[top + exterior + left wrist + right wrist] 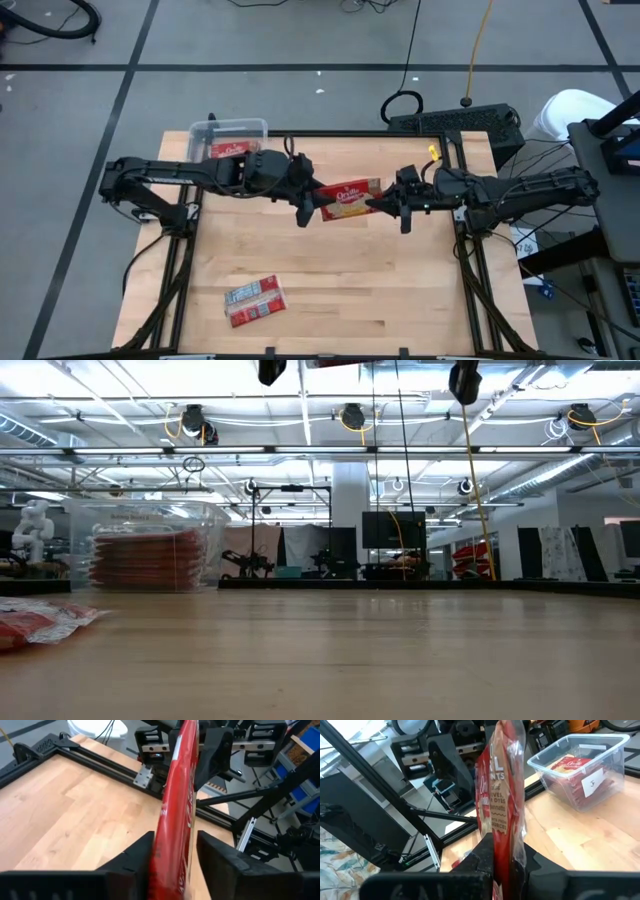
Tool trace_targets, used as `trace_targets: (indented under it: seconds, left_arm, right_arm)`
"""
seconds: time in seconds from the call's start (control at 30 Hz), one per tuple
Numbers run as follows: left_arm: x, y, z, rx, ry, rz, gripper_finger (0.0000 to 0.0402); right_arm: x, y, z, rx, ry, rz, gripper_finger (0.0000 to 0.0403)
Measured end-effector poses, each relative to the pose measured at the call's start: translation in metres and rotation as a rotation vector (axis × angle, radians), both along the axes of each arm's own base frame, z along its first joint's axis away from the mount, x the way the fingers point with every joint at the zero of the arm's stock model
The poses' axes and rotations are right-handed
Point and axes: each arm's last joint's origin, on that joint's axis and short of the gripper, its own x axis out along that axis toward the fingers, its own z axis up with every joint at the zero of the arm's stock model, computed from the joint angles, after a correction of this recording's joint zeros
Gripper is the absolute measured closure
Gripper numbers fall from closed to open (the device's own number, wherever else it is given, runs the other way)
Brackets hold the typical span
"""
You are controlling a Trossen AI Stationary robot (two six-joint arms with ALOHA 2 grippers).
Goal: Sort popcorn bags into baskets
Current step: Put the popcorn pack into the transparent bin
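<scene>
**Handover in mid-air: one bag held between both arms**

A red popcorn bag (350, 199) is held above the table (400, 290), near its middle, well off the wood. The right gripper (385, 205) is clamped shut on the bag's right end; in the right wrist view the packet (501, 795) is pinched flat between the fingers. The left gripper (310, 205) is at the bag's other end. In the left wrist view its fingers (131, 862) bracket the bag (177, 810) at a narrow gap, one either side. Whether they are actually pressing on it cannot be told.

Step judged: arm-to-arm transfer, bag passed from the right arm to the left, because the clear basket (229, 137) sits at the far left corner, on the left arm's side. It is already stocked with a stack of red bags (145, 560).

Next move, as judged: a firm left grip confirmed first, then the right released, then the bag carried back and left to the basket. If the right is released early, the bag is dropped.

Orientation: the long axis runs left-right, roughly along the line between the two grippers, slightly tilted. The printed red face is turned up toward the overhead camera. From both wrists the bag is seen edge-on.

One more bag (254, 300) lies flat near the front edge, silvery side up, still unsorted.
</scene>
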Motion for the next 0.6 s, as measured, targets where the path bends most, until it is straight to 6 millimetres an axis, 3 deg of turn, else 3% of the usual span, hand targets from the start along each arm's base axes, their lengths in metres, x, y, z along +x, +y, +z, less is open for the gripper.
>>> trace_targets:
  seconds: [0.37, 0.6]
  left_arm:
    - [-0.0002, -0.0007, 0.0001, -0.02, 0.001, -0.04, 0.0309]
    - [-0.0008, 0.0017, -0.0016, -0.026, 0.019, -0.037, 0.0382]
  right_arm:
    - [-0.0003, 0.0009, -0.0018, 0.002, 0.02, 0.028, 0.0385]
    - [-0.0004, 0.0008, -0.0022, -0.002, 0.024, 0.027, 0.0385]
